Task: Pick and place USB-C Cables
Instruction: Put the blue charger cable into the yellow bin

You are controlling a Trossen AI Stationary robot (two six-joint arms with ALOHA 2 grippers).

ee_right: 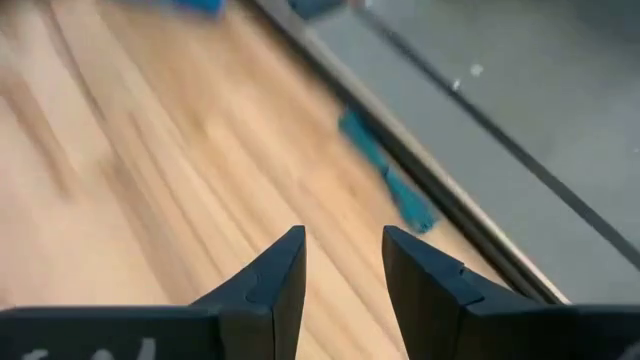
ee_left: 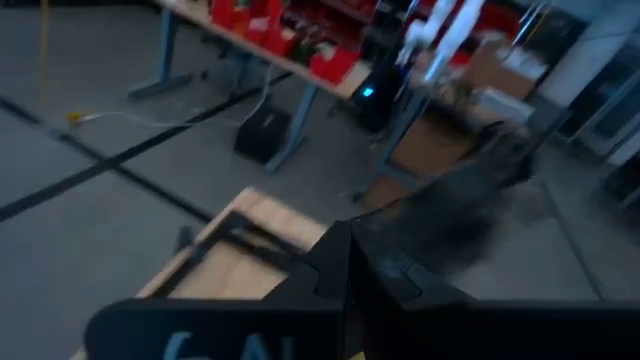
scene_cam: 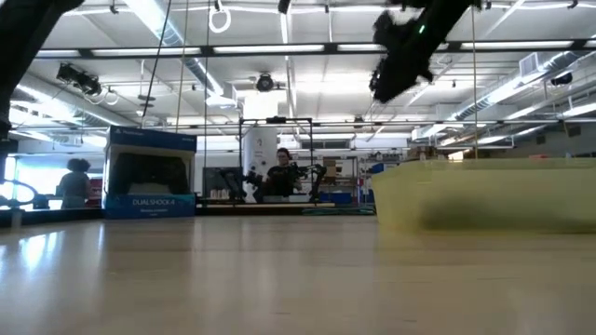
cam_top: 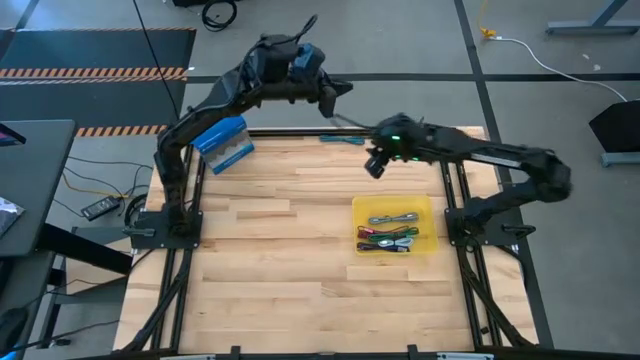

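Right wrist view first: right pincer (ee_right: 343, 248) released, both dark fingers standing apart with bare wood showing through the gap, gripping nothing, hanging above the desk (ee_right: 150, 180) near its far side. Just ahead of the fingertips, and a little off their centre line, lies the teal cable (ee_right: 385, 180), flat on the wood, long axis running along the far edge and close beside the black rail (cam_top: 300, 131). Looks like the approach for the pick, judged from that alone. To do it well: swing the wrist until the gap straddles the teal cable across its width, not along its length; centre over the middle of the bundle, not over an end; come straight down with the fingers apart; stop just short of pressing into the wood; close only once both fingers sit on either side. Mind the rail: keep the outer finger on the desk side of it, or risk a knock and a cable pushed off the edge. Lift clear before travelling. Farther out, nearer the robot, waits the yellow tray (cam_top: 425, 208), already holding other cables (cam_top: 388, 240), well apart from the far edge; aim for a bare patch there and let go low. Beyond that, left pincer (cam_top: 345, 88) clenched and raised past the far edge, nothing visibly held; blue box (cam_top: 225, 143) at the far left corner, out of the way.
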